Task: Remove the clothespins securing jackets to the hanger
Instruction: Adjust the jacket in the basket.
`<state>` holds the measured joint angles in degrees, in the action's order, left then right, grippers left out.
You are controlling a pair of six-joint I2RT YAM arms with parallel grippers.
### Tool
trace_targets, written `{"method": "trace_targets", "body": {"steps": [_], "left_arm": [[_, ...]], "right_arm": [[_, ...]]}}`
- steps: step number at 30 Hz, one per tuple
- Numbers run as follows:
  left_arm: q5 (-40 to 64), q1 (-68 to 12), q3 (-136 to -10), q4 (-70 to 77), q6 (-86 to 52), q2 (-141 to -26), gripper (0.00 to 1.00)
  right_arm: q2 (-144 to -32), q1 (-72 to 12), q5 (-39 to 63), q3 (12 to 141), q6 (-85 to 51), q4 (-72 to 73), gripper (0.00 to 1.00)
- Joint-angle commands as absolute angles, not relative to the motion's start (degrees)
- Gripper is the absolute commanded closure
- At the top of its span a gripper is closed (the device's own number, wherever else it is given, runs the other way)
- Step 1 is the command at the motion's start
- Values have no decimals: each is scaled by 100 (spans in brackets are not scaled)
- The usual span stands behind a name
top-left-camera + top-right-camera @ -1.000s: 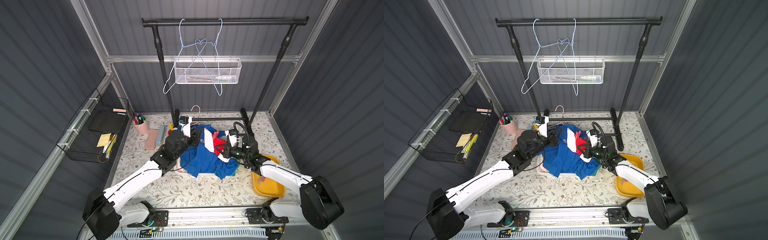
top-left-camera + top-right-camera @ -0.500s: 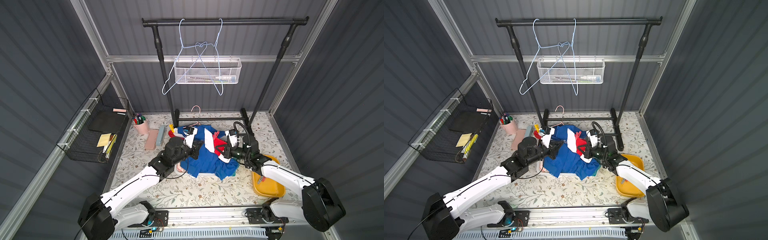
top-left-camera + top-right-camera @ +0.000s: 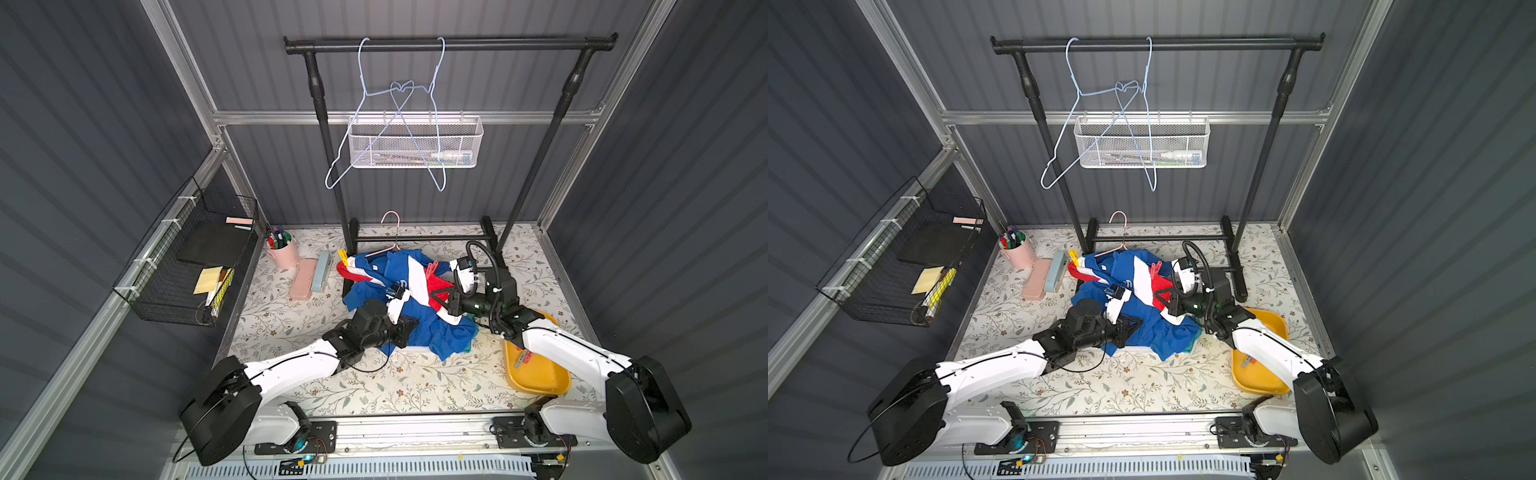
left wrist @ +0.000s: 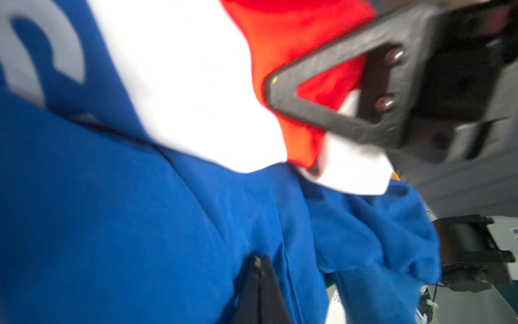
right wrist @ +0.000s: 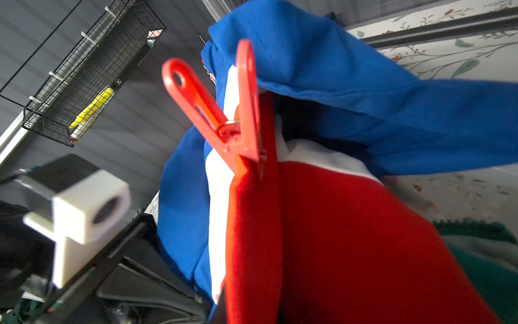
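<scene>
The red-white-blue jacket [image 3: 409,286] lies bunched on the table over a pink hanger [image 3: 390,232]. A red clothespin [image 5: 238,120] clamps its red-and-white edge, seen in both top views [image 3: 432,269]. A yellow clothespin [image 3: 343,254] sits at the jacket's far left edge. My right gripper [image 3: 434,296] is shut on the jacket's red cloth, which hides the jaws in the right wrist view [image 5: 224,308]. My left gripper [image 4: 257,263] is shut, its tips resting against the blue cloth on the near side [image 3: 412,322]. A teal jacket [image 5: 490,266] peeks out beneath.
A yellow tray [image 3: 552,382] with loose clothespins [image 3: 523,359] lies under my right arm. The black rack's base [image 3: 419,239] stands just behind the jacket. A pink pen cup [image 3: 282,251] and two cases [image 3: 309,276] sit at the left. Blue wire hangers [image 3: 399,120] hang overhead.
My left gripper has drawn back from the jacket's far left corner toward the near middle of the blue cloth, and its jaws have closed. The right gripper has stayed put.
</scene>
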<state>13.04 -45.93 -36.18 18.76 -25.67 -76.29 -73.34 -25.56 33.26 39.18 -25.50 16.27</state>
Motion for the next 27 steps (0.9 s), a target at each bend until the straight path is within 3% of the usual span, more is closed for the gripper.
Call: {"method": "trace_targets", "body": {"steps": [1, 10, 17, 22, 24, 27], "left_arm": [[1418, -4588, -3436, 2348, -2908, -8250, 100], [1434, -4588, -3886, 2884, -3499, -9611, 100], [858, -4605, -4001, 2503, -3551, -9221, 100], [792, -4627, -4666, 1500, -2838, -7987, 69], [985, -4632, -4857, 1267, -2671, -7702, 63], [1085, -4632, -5011, 966, -2473, -7423, 62]], "right_arm": [[-7434, -2558, 3515, 4157, -2475, 1152, 100], [-7725, -2666, 3480, 4504, -2615, 835, 100], [-7997, -2716, 3516, 4833, -2710, 272, 100], [-8014, -2706, 3430, 4853, -2842, 170, 100], [-8034, -2707, 3350, 4895, -2807, 82, 100], [-8054, -2706, 3264, 4890, -2824, 190, 100]]}}
